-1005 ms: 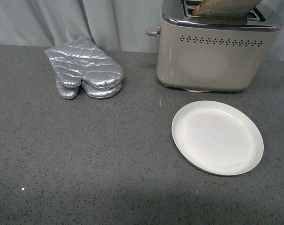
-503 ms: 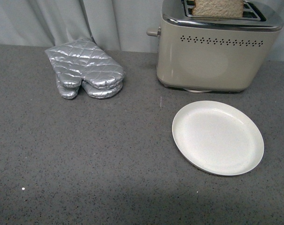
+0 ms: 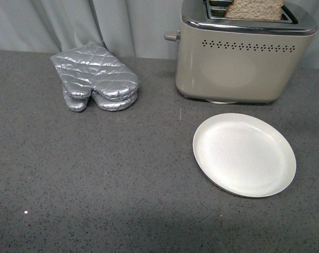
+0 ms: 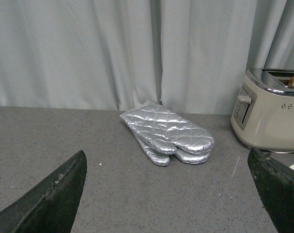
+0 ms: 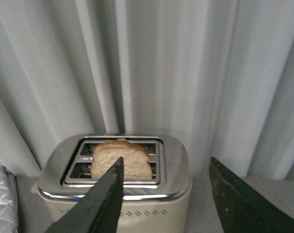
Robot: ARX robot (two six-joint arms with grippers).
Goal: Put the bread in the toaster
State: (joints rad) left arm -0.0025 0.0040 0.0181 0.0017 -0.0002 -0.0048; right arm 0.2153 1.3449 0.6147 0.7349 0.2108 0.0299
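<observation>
You have the bread (image 3: 255,9) standing in a slot of the toaster (image 3: 238,68), upper right of the front view. Your right pincer (image 5: 173,204) hangs spread and empty above it; your left pincer (image 4: 171,194) is spread over the worktop (image 3: 96,168).

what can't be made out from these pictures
- Bread: front view cuts its top at the frame edge; the lower part is hidden in the toaster slot.
- Bread, right wrist view: partly covered by a dark finger.
- Toaster, left wrist view: cut off by the frame edge.
- Both arms: outside the front view.
</observation>
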